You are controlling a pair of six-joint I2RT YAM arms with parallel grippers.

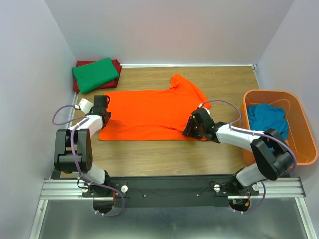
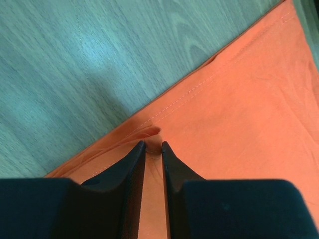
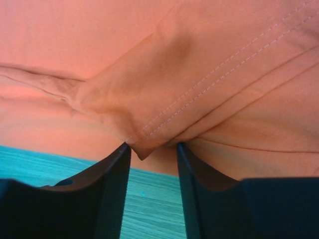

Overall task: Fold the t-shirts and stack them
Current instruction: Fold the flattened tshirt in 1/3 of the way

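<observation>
Folding orange t-shirt, spread flat mid table. Green t-shirt folded on dark red t-shirt at far left corner; teal t-shirt in basket at right edge. Left tool pinched on hem corner. Right tool jaws apart, stitched fold between, ungripped: close fully, then lift both together, cloth taut.

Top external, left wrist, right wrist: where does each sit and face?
Top external: above, behind the bases, looking down on wooden table; left arm, right arm show.
Left wrist: looks down at bright orange cloth t-shirt hem; left pincer shows.
Right wrist: looks at its stitched fold; right pincer shows.
Shared: all three see the t-shirt.
</observation>
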